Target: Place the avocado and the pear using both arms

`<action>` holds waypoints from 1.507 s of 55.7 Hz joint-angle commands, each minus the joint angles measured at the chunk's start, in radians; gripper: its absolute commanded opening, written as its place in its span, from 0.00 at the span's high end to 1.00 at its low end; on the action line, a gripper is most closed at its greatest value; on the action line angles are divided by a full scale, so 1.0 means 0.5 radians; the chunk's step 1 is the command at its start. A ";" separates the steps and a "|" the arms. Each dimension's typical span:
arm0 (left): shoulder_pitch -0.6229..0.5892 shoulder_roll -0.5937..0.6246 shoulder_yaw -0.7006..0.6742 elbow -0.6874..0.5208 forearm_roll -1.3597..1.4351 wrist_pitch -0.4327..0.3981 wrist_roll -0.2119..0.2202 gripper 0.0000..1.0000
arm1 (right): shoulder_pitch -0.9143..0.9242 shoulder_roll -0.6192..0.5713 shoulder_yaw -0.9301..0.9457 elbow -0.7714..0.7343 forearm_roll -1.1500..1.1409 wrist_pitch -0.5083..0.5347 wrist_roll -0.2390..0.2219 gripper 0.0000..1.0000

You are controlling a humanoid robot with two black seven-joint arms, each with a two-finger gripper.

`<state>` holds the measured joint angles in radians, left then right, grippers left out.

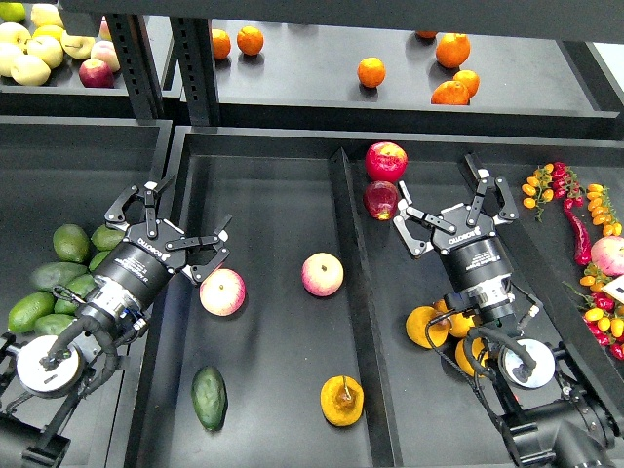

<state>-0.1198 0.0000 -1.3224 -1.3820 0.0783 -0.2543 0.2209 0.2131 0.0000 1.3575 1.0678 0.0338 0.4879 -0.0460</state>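
The avocado [209, 397], dark dull green, lies near the front of the middle black bin. To its right in the same bin rests the yellow-orange pear [342, 401], its brown stem facing up. My left gripper [193, 207] stands open above the bin's left side, well behind the avocado, with nothing between its fingers. In the right compartment my right gripper [437, 180] is also open and empty, far behind and to the right of the pear.
Two pink-yellow apples [222, 292] [323, 274] lie mid-bin; one is next to my left gripper. Red apples [386, 161] sit ahead of the right gripper, yellow-orange pears under the right arm. Bright green avocados [70, 242] fill the left bin. A divider [356, 283] splits the bins.
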 commanded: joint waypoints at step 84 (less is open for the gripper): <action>-0.447 0.220 0.199 0.190 -0.386 -0.212 0.536 0.08 | 0.028 0.000 0.040 -0.040 -0.006 -0.012 -0.331 0.00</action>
<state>-0.2643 0.0051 -1.3112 -1.3183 -0.0319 -0.3629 0.4873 0.2203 0.0001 1.3756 1.0529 0.0307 0.4818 -0.1918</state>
